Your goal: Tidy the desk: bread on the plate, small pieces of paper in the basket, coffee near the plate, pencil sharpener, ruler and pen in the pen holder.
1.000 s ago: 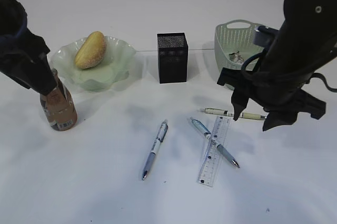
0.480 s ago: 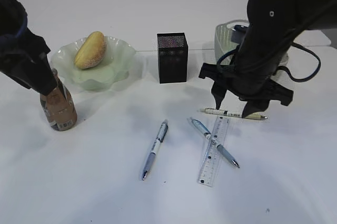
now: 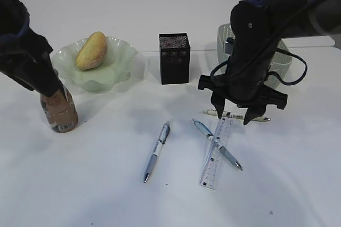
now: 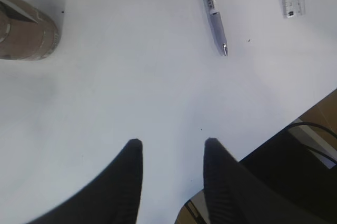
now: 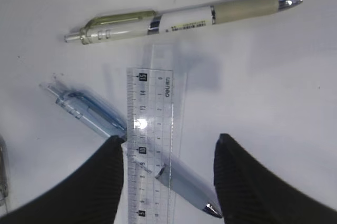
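The bread lies on the plate. Beside it stands the coffee, its top hidden by my left arm. My left gripper is open and empty over bare desk, away from the coffee. My right gripper hangs open above a green-white pen. In the right wrist view it straddles the ruler where a blue pen crosses it. Another blue pen lies left of them. The pen holder stands behind. The basket is mostly hidden. Paper and pencil sharpener are out of view.
The right arm's cables hang by the basket. The desk's front edge runs just beyond the left fingers, with a dark cable below it.
My right arm has swung left from beside the basket and now hangs over the green-white pen and the ruler. The left arm and all objects stay put.
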Available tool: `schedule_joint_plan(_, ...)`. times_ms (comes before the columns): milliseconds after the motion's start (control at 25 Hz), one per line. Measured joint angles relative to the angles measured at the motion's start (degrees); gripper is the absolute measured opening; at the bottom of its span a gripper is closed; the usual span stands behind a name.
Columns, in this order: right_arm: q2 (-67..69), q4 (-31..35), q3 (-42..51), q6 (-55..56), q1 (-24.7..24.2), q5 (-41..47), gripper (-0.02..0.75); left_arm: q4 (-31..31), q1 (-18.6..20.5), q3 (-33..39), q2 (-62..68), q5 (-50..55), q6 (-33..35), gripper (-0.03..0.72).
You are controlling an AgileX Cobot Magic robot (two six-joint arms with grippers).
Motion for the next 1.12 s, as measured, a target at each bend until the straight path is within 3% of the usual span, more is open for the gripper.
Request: schedule_joint_plan(1120,5.79,1.89,-0.47,-0.49,-0.14,-5.62,0.432,-0.13,0.0,0.0,0.0,0.0,0.0,0.268)
